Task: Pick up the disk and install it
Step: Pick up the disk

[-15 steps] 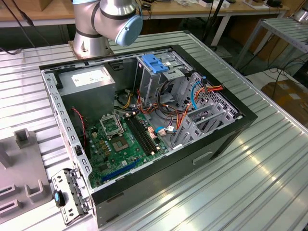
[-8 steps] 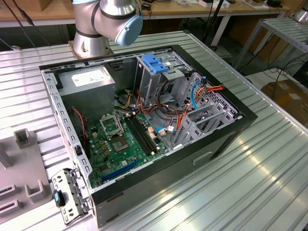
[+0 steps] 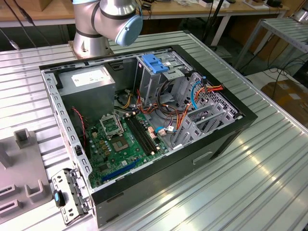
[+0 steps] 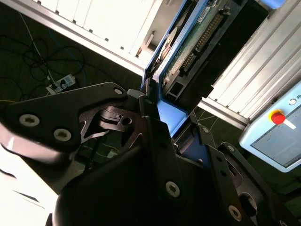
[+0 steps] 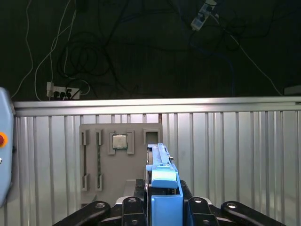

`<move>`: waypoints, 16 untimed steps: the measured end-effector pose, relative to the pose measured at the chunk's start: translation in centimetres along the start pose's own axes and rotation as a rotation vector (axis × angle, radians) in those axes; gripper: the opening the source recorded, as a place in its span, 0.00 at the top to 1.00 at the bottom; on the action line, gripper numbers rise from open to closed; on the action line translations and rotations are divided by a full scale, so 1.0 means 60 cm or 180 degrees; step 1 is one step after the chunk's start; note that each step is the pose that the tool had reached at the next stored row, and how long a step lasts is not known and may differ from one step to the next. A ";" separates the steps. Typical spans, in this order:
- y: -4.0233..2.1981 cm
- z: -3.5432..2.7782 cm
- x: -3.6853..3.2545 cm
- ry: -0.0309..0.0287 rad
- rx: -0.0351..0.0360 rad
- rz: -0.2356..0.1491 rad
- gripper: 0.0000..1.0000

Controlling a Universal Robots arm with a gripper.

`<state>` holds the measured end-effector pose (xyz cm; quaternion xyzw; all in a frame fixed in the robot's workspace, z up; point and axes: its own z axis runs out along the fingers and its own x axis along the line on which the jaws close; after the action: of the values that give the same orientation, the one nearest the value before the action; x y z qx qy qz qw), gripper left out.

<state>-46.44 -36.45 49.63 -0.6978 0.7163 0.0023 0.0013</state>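
Observation:
My gripper (image 5: 162, 209) is shut on the disk (image 5: 161, 169), held edge-on between the black fingers (image 5: 129, 207), with its blue plastic rail facing the camera in the first wrist view. In the second wrist view the disk (image 4: 195, 35) shows its green circuit board and connector. Its blue rail sits right at the gripper (image 4: 170, 123). The disk hangs in the air above the ribbed metal table (image 5: 235, 150). In the exterior view the open computer case (image 3: 226, 139) lies on the table, with the arm's base (image 3: 91, 29) behind it.
Inside the case are a metal cage with a blue handle (image 3: 155, 62), a grey power-supply box (image 3: 89, 79), the green motherboard (image 3: 120, 144) and loose cables (image 3: 192, 96). A grey fixture plate (image 5: 117, 160) with a chip lies below the gripper. A control pendant (image 4: 277, 136) stands nearby.

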 end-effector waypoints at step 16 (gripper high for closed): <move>0.000 -0.028 0.000 0.0000 -0.0003 0.0000 0.63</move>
<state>-46.44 -36.46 51.31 -0.6978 0.7163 0.0026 0.0010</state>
